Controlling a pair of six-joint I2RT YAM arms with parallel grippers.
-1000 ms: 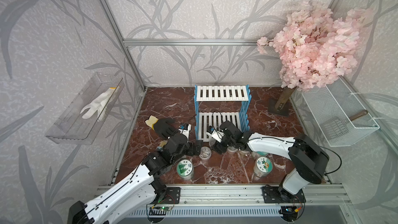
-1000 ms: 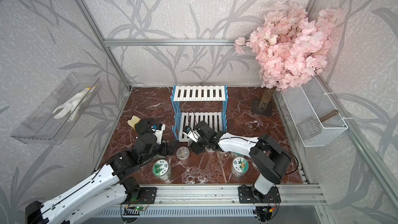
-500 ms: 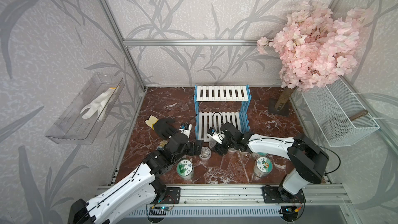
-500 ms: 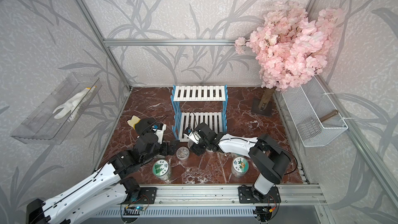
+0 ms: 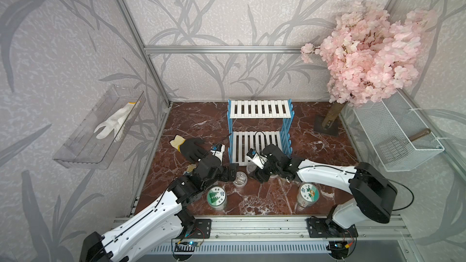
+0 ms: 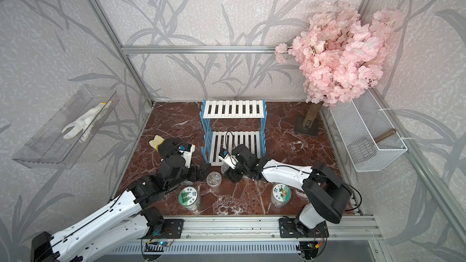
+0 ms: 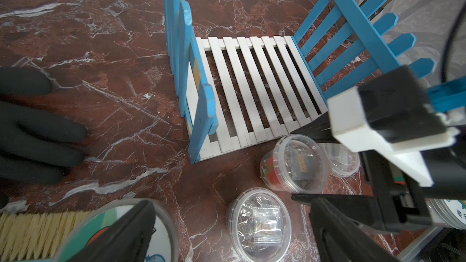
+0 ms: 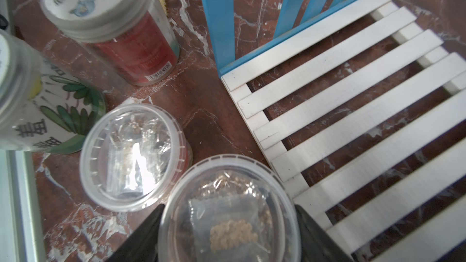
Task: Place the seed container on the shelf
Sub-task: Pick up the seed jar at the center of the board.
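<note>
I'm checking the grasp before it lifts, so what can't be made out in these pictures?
Seed container: cut by the right wrist view's edge; mostly under the right gripper in both top views.
Third clear tub: half behind the right gripper, left wrist view.
Brown item in wire basket: too small.

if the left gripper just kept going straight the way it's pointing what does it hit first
Most likely the clear seed container standing just ahead, in line with the gap between the open left gripper's fingers, though depth is hard to judge.
</note>
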